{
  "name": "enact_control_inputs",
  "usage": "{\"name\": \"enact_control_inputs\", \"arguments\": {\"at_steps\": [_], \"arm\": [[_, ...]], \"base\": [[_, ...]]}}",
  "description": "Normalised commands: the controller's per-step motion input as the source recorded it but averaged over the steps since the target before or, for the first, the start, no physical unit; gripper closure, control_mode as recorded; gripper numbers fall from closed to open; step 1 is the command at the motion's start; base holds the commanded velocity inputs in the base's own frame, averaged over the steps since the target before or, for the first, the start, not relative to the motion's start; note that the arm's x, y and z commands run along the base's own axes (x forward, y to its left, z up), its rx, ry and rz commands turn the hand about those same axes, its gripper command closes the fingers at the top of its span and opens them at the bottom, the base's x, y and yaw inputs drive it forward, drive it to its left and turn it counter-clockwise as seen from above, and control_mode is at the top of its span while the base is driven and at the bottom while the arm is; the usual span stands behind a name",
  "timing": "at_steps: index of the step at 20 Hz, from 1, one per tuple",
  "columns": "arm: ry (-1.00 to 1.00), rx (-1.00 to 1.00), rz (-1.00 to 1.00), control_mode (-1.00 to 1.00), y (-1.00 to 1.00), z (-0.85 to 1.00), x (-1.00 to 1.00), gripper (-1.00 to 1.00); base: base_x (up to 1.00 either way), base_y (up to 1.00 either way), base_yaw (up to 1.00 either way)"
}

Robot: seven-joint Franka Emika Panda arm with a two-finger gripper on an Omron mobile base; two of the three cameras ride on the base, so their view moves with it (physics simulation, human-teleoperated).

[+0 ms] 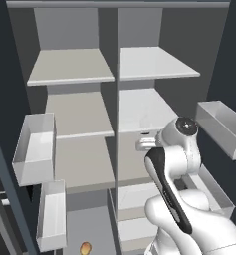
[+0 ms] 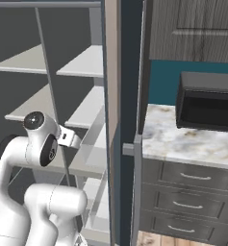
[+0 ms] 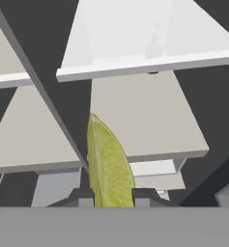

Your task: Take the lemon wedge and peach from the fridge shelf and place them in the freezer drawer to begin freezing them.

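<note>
Yellow-green lemon wedge [image 3: 108, 164] between pincer [image 3: 114, 198] tips, off shelf edges.

The arm [image 1: 181, 199] has bulky, rounded glossy white segments, a black curved panel along one link, and dark round joint caps.

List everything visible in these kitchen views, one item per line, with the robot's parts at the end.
lemon wedge: one, yellow-green, clamped between the pincer's tips
peach: one, orange-yellow, low in the freezer drawer
fridge shelves: several, off-white, stacked in two columns in the dark-grey cabinet
door bins: several, white, on the open doors at both sides
microwave: one, black, on the marble counter
drawers: three, grey, under the counter
arm: one, white with dark joints
pincer: one, dark, shut on the wedge
</note>
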Motion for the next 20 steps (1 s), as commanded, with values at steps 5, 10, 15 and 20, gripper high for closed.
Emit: {"name": "enact_control_inputs", "arguments": {"at_steps": [5,10,15,20], "arm": [[0.00,0.00,0.00,1.00,0.00,0.00,0.00,1.00],[0.00,0.00,0.00,1.00,0.00,0.00,0.00,1.00],[0.00,0.00,0.00,1.00,0.00,0.00,0.00,1.00],[0.00,0.00,0.00,1.00,0.00,0.00,0.00,1.00]], "base": [[-0.49,0.00,0.14],[-0.30,0.01,0.24],[-0.33,0.01,0.32],[-0.61,0.00,0.23]]}}
